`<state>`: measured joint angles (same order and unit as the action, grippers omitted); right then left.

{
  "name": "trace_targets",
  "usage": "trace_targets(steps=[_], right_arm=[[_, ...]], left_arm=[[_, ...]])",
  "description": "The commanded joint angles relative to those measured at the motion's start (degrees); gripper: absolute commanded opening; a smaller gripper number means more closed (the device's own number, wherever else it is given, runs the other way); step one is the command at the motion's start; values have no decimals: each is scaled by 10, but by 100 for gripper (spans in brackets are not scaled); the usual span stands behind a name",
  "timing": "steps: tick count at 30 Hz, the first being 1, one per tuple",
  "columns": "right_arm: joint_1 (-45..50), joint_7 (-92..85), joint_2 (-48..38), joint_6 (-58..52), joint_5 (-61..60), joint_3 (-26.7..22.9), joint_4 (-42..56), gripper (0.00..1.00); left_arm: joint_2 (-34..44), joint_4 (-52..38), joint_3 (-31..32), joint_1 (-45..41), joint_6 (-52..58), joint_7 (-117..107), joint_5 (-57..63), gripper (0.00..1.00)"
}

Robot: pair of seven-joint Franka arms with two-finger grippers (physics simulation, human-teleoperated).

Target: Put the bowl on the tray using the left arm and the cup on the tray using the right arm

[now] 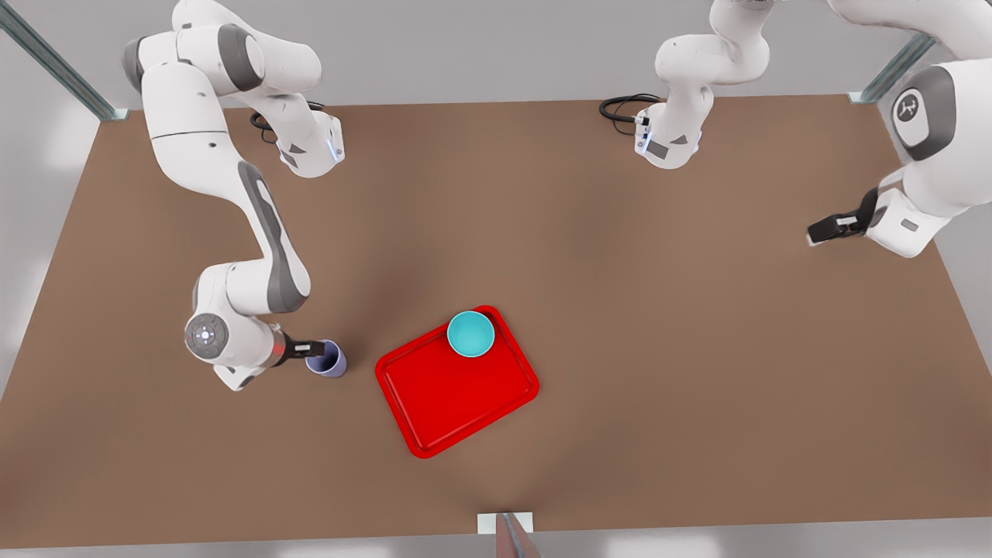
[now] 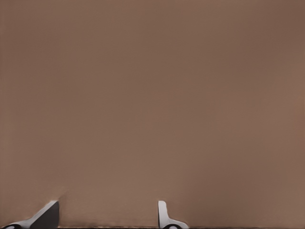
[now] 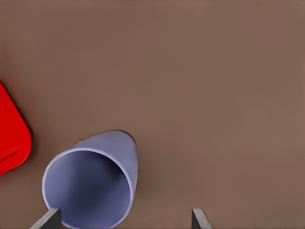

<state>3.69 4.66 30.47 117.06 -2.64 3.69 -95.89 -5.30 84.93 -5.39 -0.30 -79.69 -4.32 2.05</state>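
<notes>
Now at the cup (image 1: 328, 359), which stands upright on the table (image 1: 620, 310), off the tray (image 1: 457, 387), on the front view's left of it. My right gripper (image 1: 318, 346) sits at the cup's rim on the side away from the tray. In the right wrist view my fingertips (image 3: 47, 219) are spread, one beside the cup's (image 3: 90, 186) mouth, the other well clear on bare table (image 3: 200, 71); nothing pinched. So: released, not yet holding.

Key relation: the cup is not centred between my fingers. It lies toward one finger, with most of the gap vacant on the other side. The tray's corner (image 3: 12, 138) is just beyond the cup, same side. Judgement: I need a small sideways shift toward the tray before closing, or the near finger may nudge the wall and tip the cup. Its axis is vertical and its wall round, so any squeeze across the rim should do once centred.

Bowl (image 1: 471, 334) is already on the tray, at the far corner, touching the rim area.

My left gripper (image 1: 833, 227) waits at the front view's right, well apart from everything, fingers (image 2: 164, 217) parted over bare table (image 2: 152, 95).

Carry after the grasp looks short: tray is near, open red floor beside the bowl.
</notes>
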Motion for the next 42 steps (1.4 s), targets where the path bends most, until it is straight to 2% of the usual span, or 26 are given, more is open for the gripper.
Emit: trace_targets(steps=[1, 3, 6, 9, 13, 19, 20, 21, 22, 24, 26, 35, 42], right_arm=[[0, -1, 4, 0, 1, -1, 0, 100], [-1, -1, 13, 9, 2, -1, 0, 100], [0, -2, 23, 18, 1, 0, 0, 100], [0, -4, 32, 29, 1, -1, 0, 100], [0, -4, 40, 34, 0, 0, 1, 100], [1, -4, 48, 34, 0, 0, 2, 100], [7, -5, 52, 34, 0, 0, 2, 94], [7, -4, 53, 34, -1, -1, 8, 83], [7, -4, 57, 34, -1, 0, 10, 78], [7, -10, 57, 34, -1, 0, 11, 53], [5, -11, 57, 34, 0, 0, 11, 37], [7, -8, 69, 34, -1, 0, 23, 23], [8, -8, 72, 34, 0, 0, 23, 22]], left_arm=[[-1, -1, -1, -27, 0, 0, 9, 100], [-8, -5, 28, 2, -2, -1, 9, 100], [-16, -5, 28, -7, -3, -5, 11, 100], [36, 52, 42, 1, -41, -2, 10, 100], [-6, 17, 42, -2, -49, -8, 2, 100], [1, -18, 47, -7, -35, -10, 3, 100], [-1, -22, 45, -8, -34, -12, 4, 100], [-2, -22, 44, -7, -38, -11, 10, 100], [-1, -22, 43, -4, -33, -12, 9, 100], [-5, -22, 42, -1, -34, -10, 10, 100], [-5, -22, 39, 0, -34, -10, 10, 100], [-11, -37, 42, -2, -5, -10, 10, 100], [-30, -36, 42, -7, -10, -12, 9, 100]])
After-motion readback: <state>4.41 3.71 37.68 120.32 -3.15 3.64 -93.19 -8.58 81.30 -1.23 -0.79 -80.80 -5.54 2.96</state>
